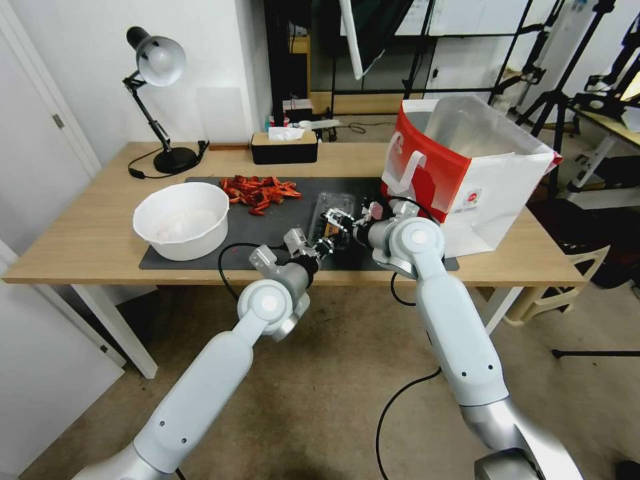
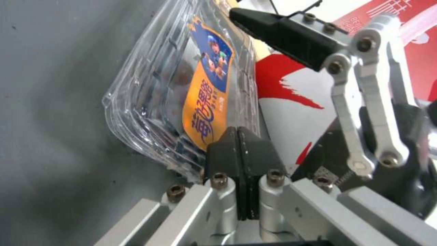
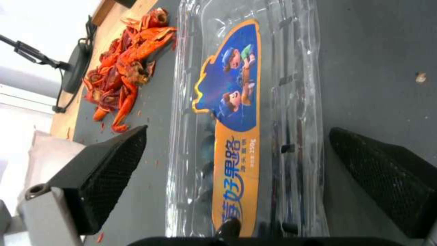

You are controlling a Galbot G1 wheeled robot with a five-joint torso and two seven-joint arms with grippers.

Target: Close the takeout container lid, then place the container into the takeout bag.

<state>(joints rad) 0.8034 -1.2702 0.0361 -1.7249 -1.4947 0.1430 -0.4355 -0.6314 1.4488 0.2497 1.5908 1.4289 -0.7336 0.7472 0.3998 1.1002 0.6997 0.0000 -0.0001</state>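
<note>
Lying flat on grey matting, ribbed clear-plastic clamshell container (image 3: 255, 112), orange-blue sticker lid (image 3: 234, 130); left gripper (image 2: 239, 150) pressed closed at its edge, right gripper (image 3: 237, 164) spread wide astride it.

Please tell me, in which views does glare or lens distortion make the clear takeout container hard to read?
Head view: the wide lens bends the table edge, and the takeout container is largely hidden behind both grippers. Left wrist view: bright streaks glint on the container's ribbed plastic; the shut left gripper looms large. Right wrist view: pale reflections wash over the lid, though its label stays legible.
</note>
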